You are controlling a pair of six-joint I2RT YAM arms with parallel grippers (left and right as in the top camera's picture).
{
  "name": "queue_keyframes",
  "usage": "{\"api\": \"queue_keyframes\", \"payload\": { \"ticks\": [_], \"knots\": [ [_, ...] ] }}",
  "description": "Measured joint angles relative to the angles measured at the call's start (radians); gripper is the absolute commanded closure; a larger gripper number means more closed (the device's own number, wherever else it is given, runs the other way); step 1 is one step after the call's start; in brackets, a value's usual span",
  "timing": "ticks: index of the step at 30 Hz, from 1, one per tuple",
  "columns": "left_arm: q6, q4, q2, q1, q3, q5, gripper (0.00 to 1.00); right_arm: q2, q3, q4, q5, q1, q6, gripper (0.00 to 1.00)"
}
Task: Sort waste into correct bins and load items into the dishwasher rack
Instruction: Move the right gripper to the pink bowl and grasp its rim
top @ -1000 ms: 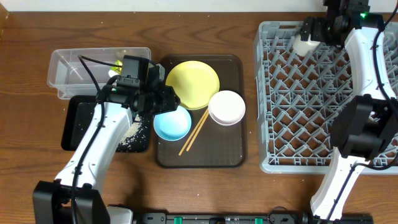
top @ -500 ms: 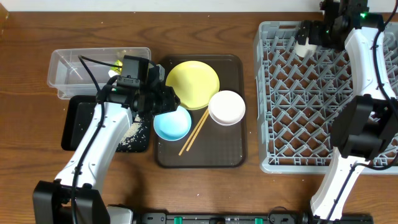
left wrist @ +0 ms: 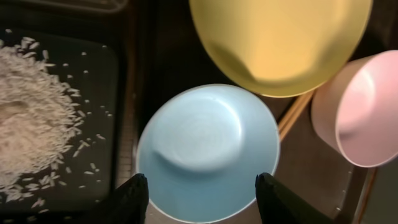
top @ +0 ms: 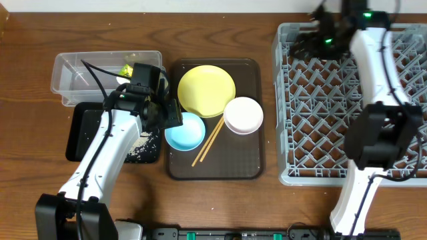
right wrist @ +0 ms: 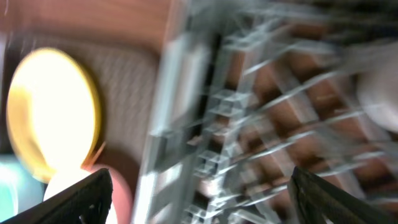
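My left gripper [top: 172, 115] is open, its fingers [left wrist: 204, 199] above the far left edge of the light blue bowl [left wrist: 208, 152] on the brown tray. The yellow plate [top: 206, 90], white bowl [top: 243, 115] and chopsticks [top: 208, 141] lie beside it. My right gripper [top: 312, 41] is open and empty [right wrist: 202, 196] over the far left corner of the grey rack [top: 333, 133]; its view is blurred. A pale blur [right wrist: 380, 99] in the rack may be the white cup; the overhead view does not show it. The wrapper [top: 125, 69] lies in the clear tub [top: 73, 80]. Rice [top: 141, 148] lies on the black tray [top: 80, 133].
The brown serving tray [top: 213, 170] sits between the two bins and the rack. The clear tub stands behind the black tray at the left. Bare wooden table [top: 220, 33] runs along the back and the front.
My right gripper has swung left across the rack's far edge, and the white cup it held is no longer in its jaws. My left gripper has shifted slightly toward the blue bowl.
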Motion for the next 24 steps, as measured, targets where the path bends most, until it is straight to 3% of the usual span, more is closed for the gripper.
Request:
{"api": "queue_keyframes", "payload": {
  "ticks": [3,12,17,21,24],
  "knots": [
    [0.000,0.000,0.000,0.001,0.000,-0.026,0.42,-0.002,0.000,-0.085,0.007,0.096,-0.076,0.16],
    [0.000,-0.001,0.000,0.035,0.000,-0.061,0.41,-0.008,-0.027,-0.121,0.143,0.298,-0.140,0.16],
    [0.000,-0.001,0.000,0.041,0.000,-0.064,0.41,-0.014,-0.146,-0.098,0.195,0.364,-0.136,0.27],
    [0.000,0.000,0.000,0.041,0.000,-0.065,0.41,-0.014,-0.273,-0.031,0.214,0.391,-0.103,0.46],
    [0.000,-0.001,0.000,0.041,0.000,-0.064,0.41,-0.014,-0.335,0.006,0.236,0.392,-0.065,0.54]
  ]
}}
